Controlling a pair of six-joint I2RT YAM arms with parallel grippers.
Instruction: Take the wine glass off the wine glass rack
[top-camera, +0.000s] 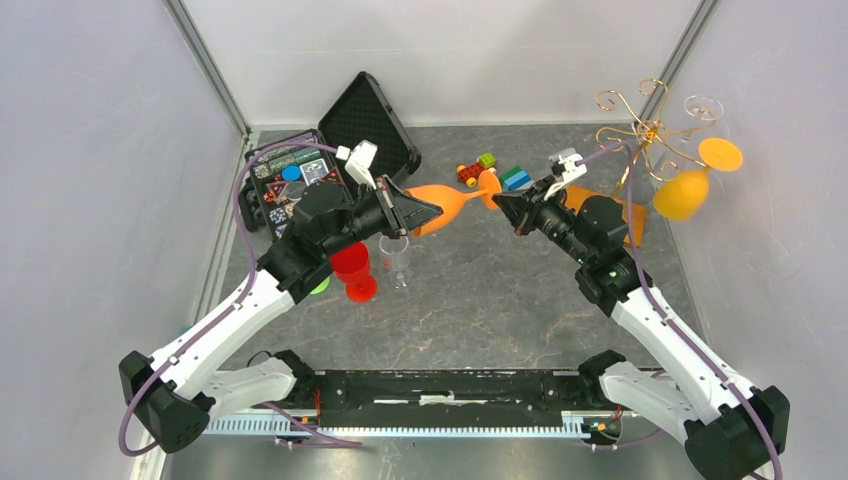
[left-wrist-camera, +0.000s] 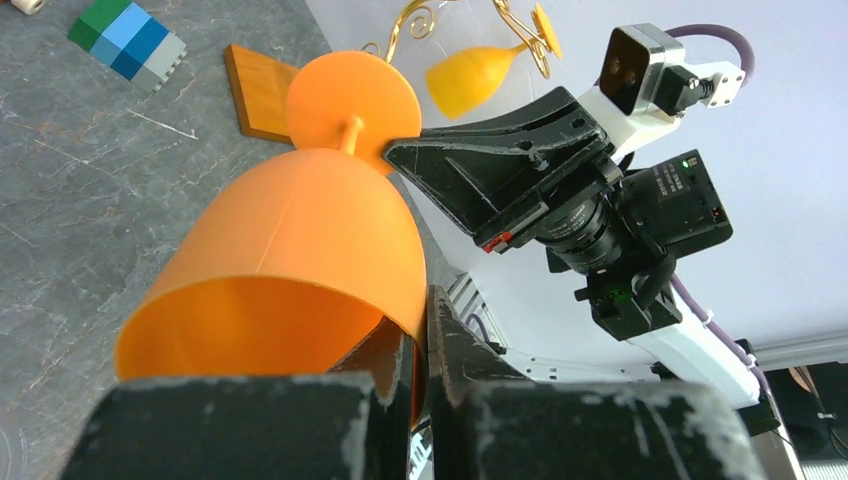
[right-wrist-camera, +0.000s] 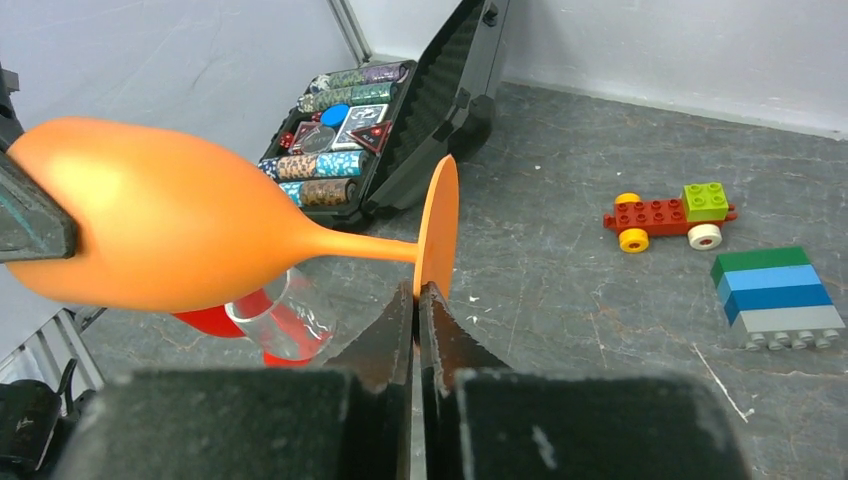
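Observation:
An orange wine glass (top-camera: 447, 204) lies on its side in the air between both arms. My left gripper (top-camera: 425, 212) is shut on the bowl's rim (left-wrist-camera: 300, 230), one finger inside the bowl and one outside. My right gripper (top-camera: 500, 203) is shut on the edge of the glass's foot (right-wrist-camera: 437, 225), with its tips (right-wrist-camera: 415, 295) pinching the disc. The gold wire wine glass rack (top-camera: 648, 128) stands at the back right on its wooden base (top-camera: 628, 215). A yellow-orange glass (top-camera: 682, 193) and a clear glass (top-camera: 703, 108) hang on it.
An open black case (top-camera: 330, 150) with poker chips lies at the back left. A red glass (top-camera: 352, 272) and a small clear glass (top-camera: 397, 258) stand under the left arm. A toy brick car (top-camera: 475, 168) and a stacked brick block (top-camera: 515, 178) lie mid-back.

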